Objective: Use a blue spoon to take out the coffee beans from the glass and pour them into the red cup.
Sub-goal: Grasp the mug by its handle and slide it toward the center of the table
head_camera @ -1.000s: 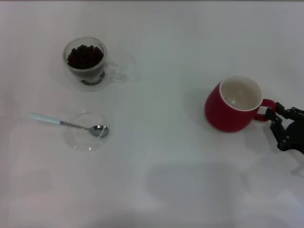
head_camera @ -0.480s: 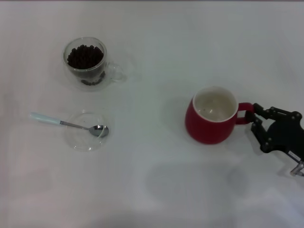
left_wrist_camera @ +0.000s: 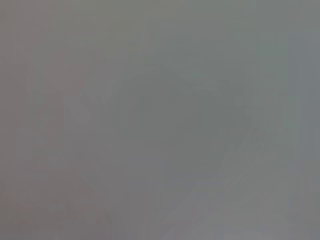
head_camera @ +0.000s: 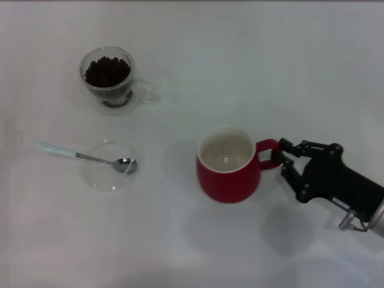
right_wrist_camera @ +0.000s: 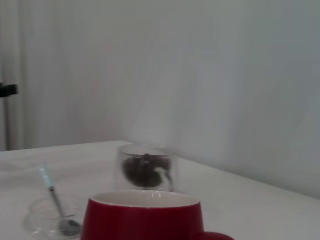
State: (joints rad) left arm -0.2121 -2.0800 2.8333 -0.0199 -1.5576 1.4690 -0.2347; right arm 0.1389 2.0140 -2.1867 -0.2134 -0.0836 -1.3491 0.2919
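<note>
I'm positioning the red cup (head_camera: 228,166) at frame centre, my right gripper (head_camera: 283,163) clamped on its handle; next comes fetching the blue spoon (head_camera: 84,156), lower left.

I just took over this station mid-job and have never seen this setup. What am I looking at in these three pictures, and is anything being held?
This is a two-armed robot working at a white table. The overhead picture comes from its head camera. The other two come from cameras on its wrists; the left wrist one shows only grey, so the left arm is out of sight.

The black right gripper is shut on the loop handle of the rounded dark-red mug, which stands upright and looks empty.

Also on the table: a clear double-walled glass mug holding dark coffee beans, and a teaspoon with a pale blue handle, its metal bowl resting in a flat clear glass dish. Nothing holds the spoon.
</note>
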